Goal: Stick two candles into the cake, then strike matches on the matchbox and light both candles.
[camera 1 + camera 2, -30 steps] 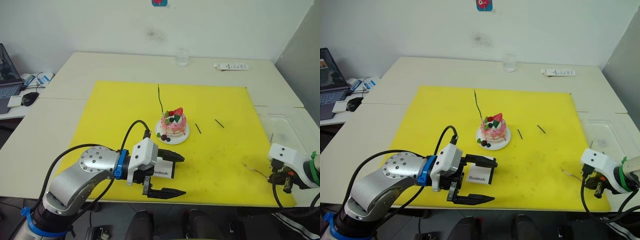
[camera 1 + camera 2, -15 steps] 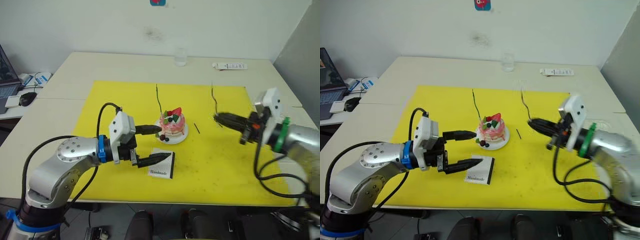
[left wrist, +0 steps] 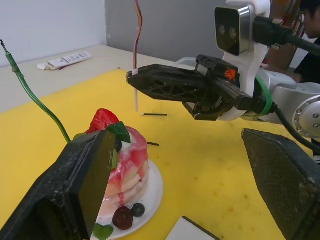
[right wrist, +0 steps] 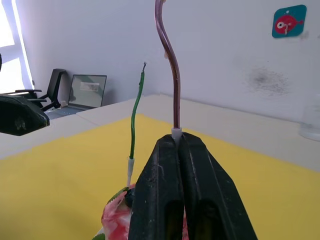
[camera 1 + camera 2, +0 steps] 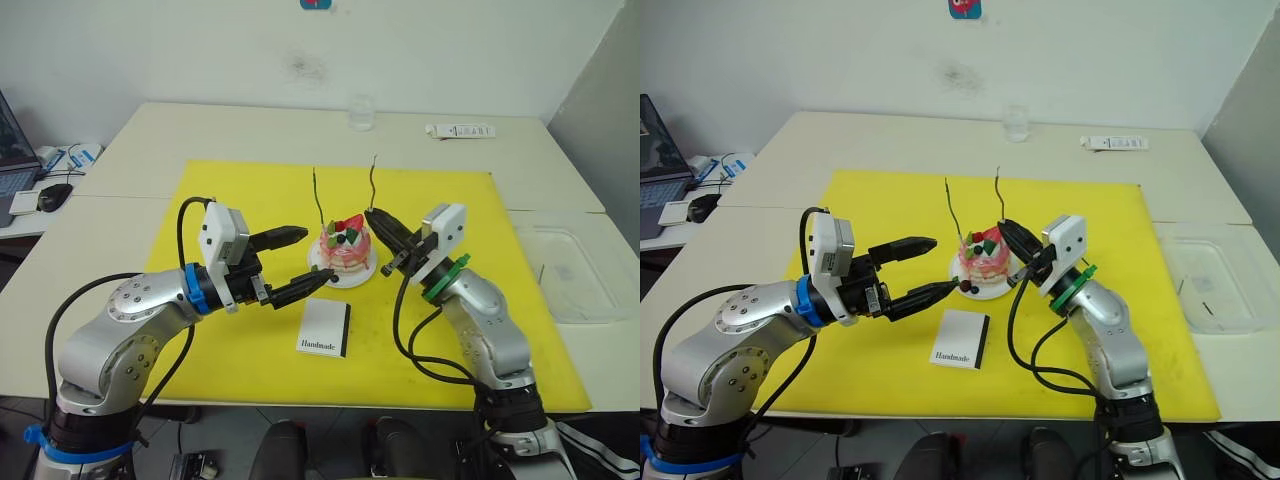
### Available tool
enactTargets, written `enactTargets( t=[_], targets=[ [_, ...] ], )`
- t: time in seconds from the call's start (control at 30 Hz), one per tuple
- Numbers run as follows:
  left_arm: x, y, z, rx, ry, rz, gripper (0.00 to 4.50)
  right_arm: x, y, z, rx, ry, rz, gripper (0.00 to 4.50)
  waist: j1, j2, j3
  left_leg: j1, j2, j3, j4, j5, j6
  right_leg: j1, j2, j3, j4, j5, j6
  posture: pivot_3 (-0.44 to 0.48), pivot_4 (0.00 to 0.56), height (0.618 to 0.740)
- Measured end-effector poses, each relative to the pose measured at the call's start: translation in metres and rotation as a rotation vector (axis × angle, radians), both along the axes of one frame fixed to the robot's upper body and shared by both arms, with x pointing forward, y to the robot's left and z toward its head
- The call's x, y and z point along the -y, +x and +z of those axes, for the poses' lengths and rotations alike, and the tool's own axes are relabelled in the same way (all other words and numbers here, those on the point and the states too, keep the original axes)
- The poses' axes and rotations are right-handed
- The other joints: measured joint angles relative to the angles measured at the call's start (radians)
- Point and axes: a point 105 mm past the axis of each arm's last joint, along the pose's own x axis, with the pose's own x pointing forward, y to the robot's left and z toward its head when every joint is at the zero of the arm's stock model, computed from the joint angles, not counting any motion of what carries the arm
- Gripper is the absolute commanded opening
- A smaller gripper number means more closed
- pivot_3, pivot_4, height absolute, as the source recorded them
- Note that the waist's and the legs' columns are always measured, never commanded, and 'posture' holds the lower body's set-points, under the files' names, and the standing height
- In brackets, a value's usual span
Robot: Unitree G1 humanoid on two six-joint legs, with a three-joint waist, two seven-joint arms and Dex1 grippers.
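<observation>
Yellow mat [image 5: 200, 220] | cake [image 5: 345, 250] | right gripper [image 5: 378, 221] pinching candle [image 5: 373, 180]

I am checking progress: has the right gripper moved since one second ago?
Yes. The right gripper, holding a candle, came from the mat's near right corner to the cake.

White table [image 5: 120, 190] carries yellow mat [image 5: 200, 215]; clear glass [image 5: 361, 115] at 12 o'clock, white packet [image 5: 461, 131] at 1 o'clock.

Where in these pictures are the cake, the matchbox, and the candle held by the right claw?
cake [image 5: 348, 250], left eye view, pink side.
matchbox [image 5: 325, 328], left eye view, white top face.
candle in the right claw [image 4: 170, 55], right wrist view, wavy stem.
</observation>
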Motion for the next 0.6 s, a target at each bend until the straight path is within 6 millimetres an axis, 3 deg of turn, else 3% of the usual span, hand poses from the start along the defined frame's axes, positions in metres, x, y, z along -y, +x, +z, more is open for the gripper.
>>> enactTargets(
  t=[0.23,0.6],
  targets=[
    [-0.002,-0.001,0.001,0.017,0.026,-0.012,4.5,0.002,0.01,-0.018,-0.003,-0.011,-0.032,0.02,0.0,0.0,0.0,0.0,0.0,0.001,0.0,0.0,0.0,0.0,0.0,0.001,0.0,0.003,-0.004,0.0,0.15,0.74],
    [-0.001,-0.003,0.001,0.019,0.033,-0.032,4.5,0.004,0.01,-0.017,0.023,-0.007,-0.042,0.02,0.0,0.0,0.0,0.0,0.0,0.001,0.0,0.0,0.0,0.0,0.0,0.001,0.0,0.003,-0.004,0.0,0.15,0.74]
  ],
)
